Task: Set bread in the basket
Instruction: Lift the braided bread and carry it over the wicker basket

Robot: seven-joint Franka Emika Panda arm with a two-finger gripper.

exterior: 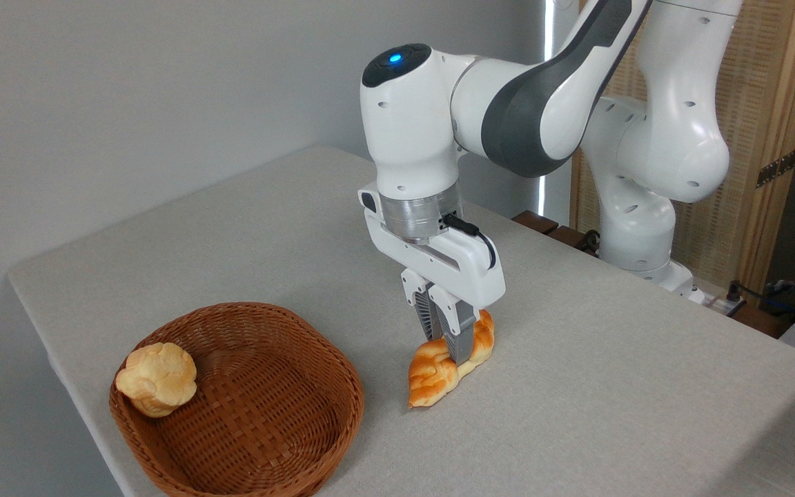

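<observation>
Sitting at the far left of the scene, the basket (235,404) serves as the landmark: a shallow reddish-brown wicker bowl on the grey bench (611,386), close to its near-left edge. Inside it, against its left wall, rests a round pale bun (156,379), leaving most of the woven floor bare. Just to the right of the basket, a little apart from its rim, lies the bread (442,366) — a braided golden loaf with pale seams, its pointed near end on the bench surface and its far end angled up and away from the basket. Over the loaf, the hand (449,348) points straight down from the white arm, its two fingers drawn in close and clamped across the loaf's middle, pinching it visibly at the waist.

That pinch suggests the loaf is soft and light, yielding like foam or real crumb, so it should lift with little effort but could deform or pivot between the fingers. The middle looks like the sensible place to hold it, since the weight hangs evenly on both sides; a hold near a pointed tip would probably let it swing. The crust seems matte, not slick, so slipping appears unlikely. From here the carry runs leftward to the basket — whose open floor right of the bun offers ample room.
</observation>
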